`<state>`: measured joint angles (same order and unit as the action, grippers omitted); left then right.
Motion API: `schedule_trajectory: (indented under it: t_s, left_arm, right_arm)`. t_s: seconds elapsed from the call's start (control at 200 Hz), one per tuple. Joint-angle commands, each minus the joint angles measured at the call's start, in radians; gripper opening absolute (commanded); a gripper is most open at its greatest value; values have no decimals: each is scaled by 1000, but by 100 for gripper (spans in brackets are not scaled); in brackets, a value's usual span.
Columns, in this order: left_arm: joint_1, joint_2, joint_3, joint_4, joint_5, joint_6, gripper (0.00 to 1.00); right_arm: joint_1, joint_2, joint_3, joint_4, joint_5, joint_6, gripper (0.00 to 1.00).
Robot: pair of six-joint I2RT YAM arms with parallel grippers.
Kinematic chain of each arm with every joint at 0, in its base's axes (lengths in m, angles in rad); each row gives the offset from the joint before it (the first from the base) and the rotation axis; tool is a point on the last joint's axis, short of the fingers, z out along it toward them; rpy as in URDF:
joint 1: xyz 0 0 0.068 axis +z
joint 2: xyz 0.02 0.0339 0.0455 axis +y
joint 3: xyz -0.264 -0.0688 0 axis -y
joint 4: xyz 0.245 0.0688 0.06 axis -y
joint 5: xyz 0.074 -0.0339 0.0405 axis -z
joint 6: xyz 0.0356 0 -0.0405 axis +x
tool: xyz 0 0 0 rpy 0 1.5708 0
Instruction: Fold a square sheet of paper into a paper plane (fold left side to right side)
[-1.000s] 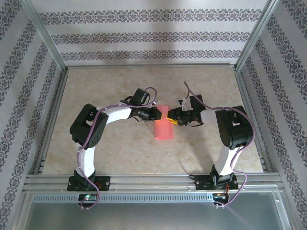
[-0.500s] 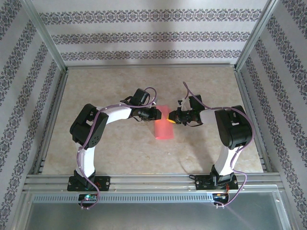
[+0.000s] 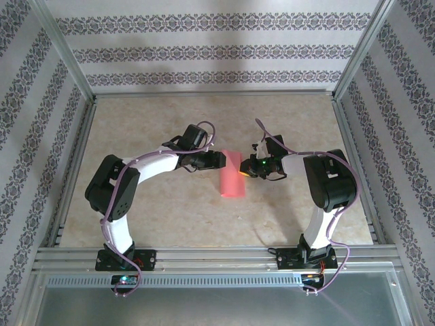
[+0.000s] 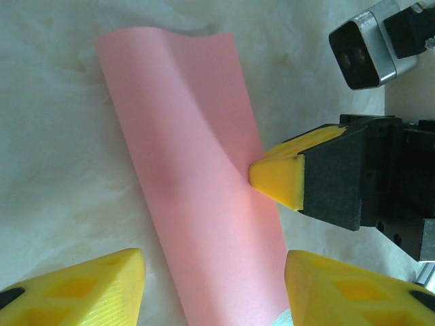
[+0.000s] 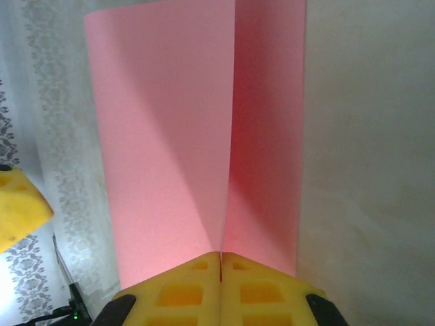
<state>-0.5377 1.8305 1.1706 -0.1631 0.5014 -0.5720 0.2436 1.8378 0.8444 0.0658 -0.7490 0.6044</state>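
Note:
The square sheet of paper is salmon pink and lies doubled over into a long strip at the table's middle. In the left wrist view the paper runs between the yellow fingers of my left gripper, which stand wide apart on either side without touching it. My left gripper is at the strip's far left end. My right gripper comes in from the right. In the right wrist view its jaws are shut on the upper layer's free edge. Its yellow tip presses the strip's right edge.
The beige stone-patterned table is bounded by aluminium rails at the near edge and patterned walls behind and at both sides. The right arm's wrist camera hangs close above the right gripper's finger.
My left gripper has opened and let go of the paper, and the left arm's elbow has swung out to the left. My right gripper has shut on the paper's right edge.

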Motion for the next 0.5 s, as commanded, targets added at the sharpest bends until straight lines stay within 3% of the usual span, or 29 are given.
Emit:
schedule_trajectory:
  t_s: [0.0, 0.495]
  left_arm:
    - [-15, 14, -11, -67, -42, 3, 58]
    - [-47, 146, 93, -102, -47, -34, 60]
  right_arm:
    - [10, -11, 25, -34, 38, -34, 0]
    - [20, -23, 30, -58, 67, -49, 0]
